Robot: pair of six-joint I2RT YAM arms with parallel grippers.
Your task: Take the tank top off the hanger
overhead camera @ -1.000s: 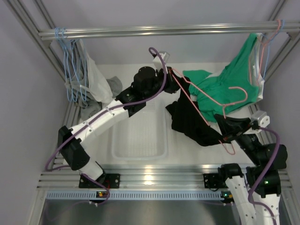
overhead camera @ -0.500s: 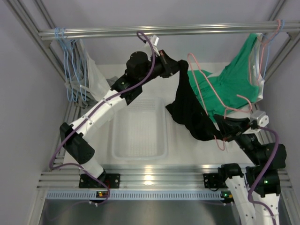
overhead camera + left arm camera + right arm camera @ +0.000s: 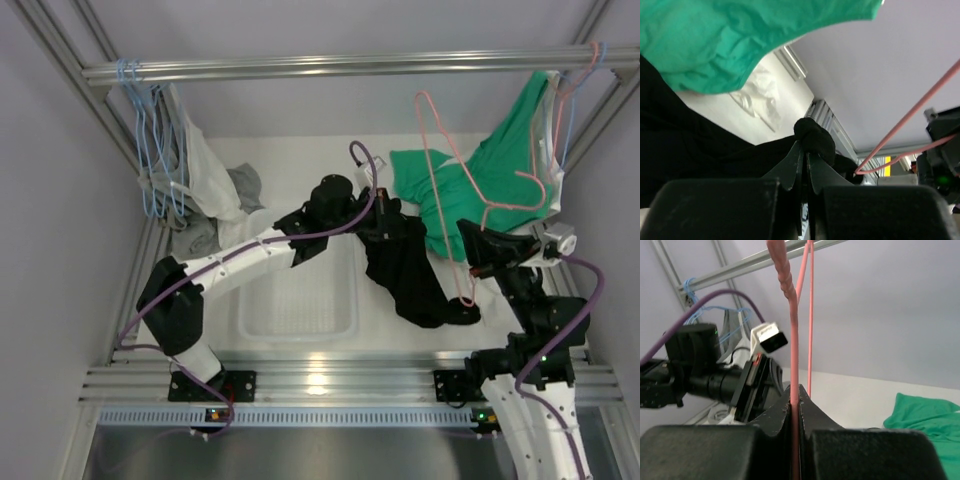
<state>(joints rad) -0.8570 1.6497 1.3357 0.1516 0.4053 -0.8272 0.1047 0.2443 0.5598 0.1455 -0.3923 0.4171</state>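
From above, the left gripper point(image 3: 388, 218) was clamped on the upper edge of the black tank top point(image 3: 410, 270); the garment trailed from there toward the right arm, over the table and beside the clear tray point(image 3: 245, 300); the right gripper point(image 3: 478, 243) pinched the pink hanger point(image 3: 440, 160), which stood up over the green garment point(image 3: 480, 180); the hanger's low end sat near the tank top's far edge, contact unclear; blue hangers point(image 3: 135, 100) hung on the rail point(image 3: 330, 67).

The left wrist view added the grip itself: the left gripper point(image 3: 805, 155) had its fingers pressed together on a bunched knob of the tank top point(image 3: 690, 150); the green garment point(image 3: 715, 45) filled the upper left; the hanger point(image 3: 910, 116) crossed at right, its low corner at the end of the black cloth.

The right wrist view showed the right gripper point(image 3: 795, 395) squeezed onto the hanger point(image 3: 791, 315), whose wire ran bare toward the rail point(image 3: 740, 265); the green garment point(image 3: 932, 417) lay low at right.
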